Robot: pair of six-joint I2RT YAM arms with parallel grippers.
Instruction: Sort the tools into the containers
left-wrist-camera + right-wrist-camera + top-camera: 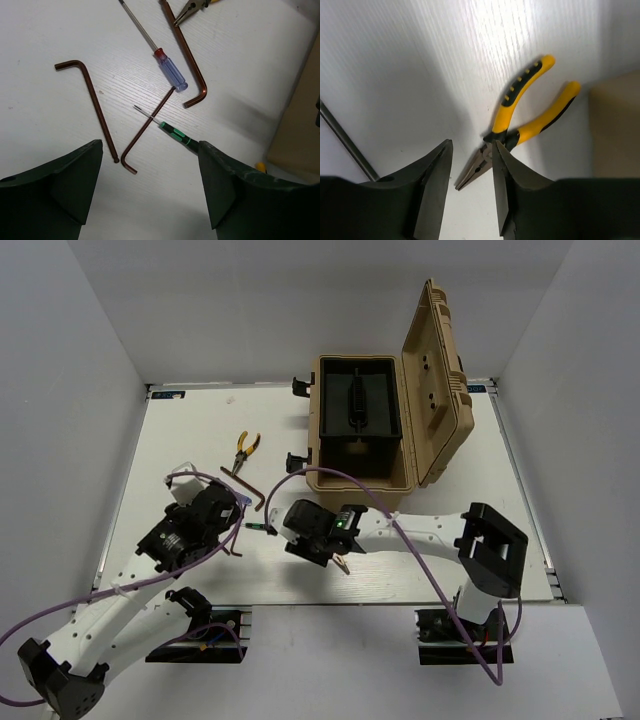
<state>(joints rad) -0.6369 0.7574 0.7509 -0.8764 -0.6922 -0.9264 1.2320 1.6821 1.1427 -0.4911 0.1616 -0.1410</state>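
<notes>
My left gripper is open and empty, hovering over the tools; it is at the centre left in the top view. Below it lie three reddish hex keys, a blue-red screwdriver and a black-green stick tool. My right gripper is open low over yellow-and-black pliers, whose nose lies between the fingers. It shows beside the left gripper in the top view. A second pair of pliers lies farther back.
A tan toolbox stands at the back centre with its lid open and a black tray inside. Its wall shows at the right of the right wrist view. White walls enclose the table.
</notes>
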